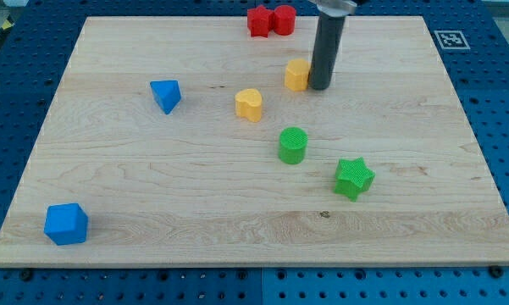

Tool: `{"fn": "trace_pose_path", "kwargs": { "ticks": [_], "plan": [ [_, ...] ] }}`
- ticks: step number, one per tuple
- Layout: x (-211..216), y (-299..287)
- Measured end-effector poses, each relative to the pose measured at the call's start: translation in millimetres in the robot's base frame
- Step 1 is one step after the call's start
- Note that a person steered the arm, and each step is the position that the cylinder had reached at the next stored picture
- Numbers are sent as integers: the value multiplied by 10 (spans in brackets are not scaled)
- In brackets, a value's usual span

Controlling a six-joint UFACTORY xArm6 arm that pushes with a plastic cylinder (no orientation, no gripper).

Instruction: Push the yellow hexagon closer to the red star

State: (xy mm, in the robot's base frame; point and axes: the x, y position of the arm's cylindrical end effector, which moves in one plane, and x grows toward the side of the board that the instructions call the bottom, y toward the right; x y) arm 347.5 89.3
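Note:
The yellow hexagon (297, 74) lies near the view's top centre on the wooden board. My tip (320, 86) stands right beside it, touching or nearly touching its right side. The red star (259, 21) sits at the board's top edge, up and to the left of the hexagon, pressed against a second red block (283, 19) whose shape looks rounded. The rod rises from the tip to the view's top.
A yellow heart (249, 104) lies left and below the hexagon. A green cylinder (293, 145) and green star (353, 178) sit lower right. A blue triangular block (166, 95) is at left, a blue cube-like block (66, 224) at bottom left. The board (110, 42) ends at blue pegboard.

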Motion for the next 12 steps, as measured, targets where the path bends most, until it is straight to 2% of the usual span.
{"fn": "trace_pose_path", "kwargs": {
  "ticks": [2, 3, 5, 6, 10, 12],
  "plan": [
    [-59, -26],
    [51, -141],
    [164, -699],
    [119, -726],
    [-471, -733],
    [-548, -1137]
  ]
}}
